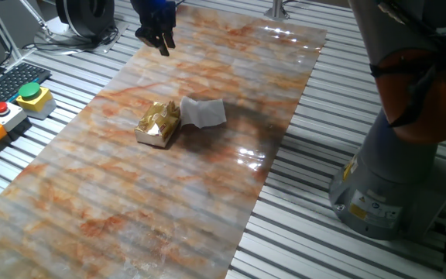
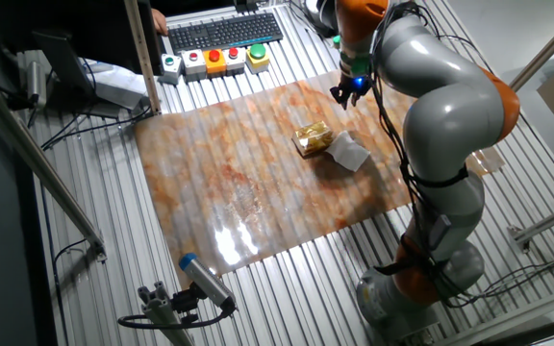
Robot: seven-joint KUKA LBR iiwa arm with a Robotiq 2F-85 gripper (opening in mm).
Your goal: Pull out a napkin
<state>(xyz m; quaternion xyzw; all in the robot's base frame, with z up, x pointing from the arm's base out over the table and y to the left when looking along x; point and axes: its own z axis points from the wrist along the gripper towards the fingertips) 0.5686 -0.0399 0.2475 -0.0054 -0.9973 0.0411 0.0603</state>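
The white napkin (image 1: 204,113) lies slightly crumpled on the marbled mat, touching the right side of the small golden-tan box (image 1: 159,124). In the other fixed view the napkin (image 2: 348,152) lies just right of the box (image 2: 313,138). My gripper (image 1: 155,40) hangs above the far end of the mat, well apart from both, with its dark fingers spread and nothing between them. It also shows in the other fixed view (image 2: 345,95), above and behind the box.
The marbled mat (image 1: 130,209) covers a slatted metal table. A button panel with a green button (image 1: 31,94) and red buttons stands at the left edge by a keyboard (image 2: 221,32). The arm's grey base (image 1: 378,186) stands at the right.
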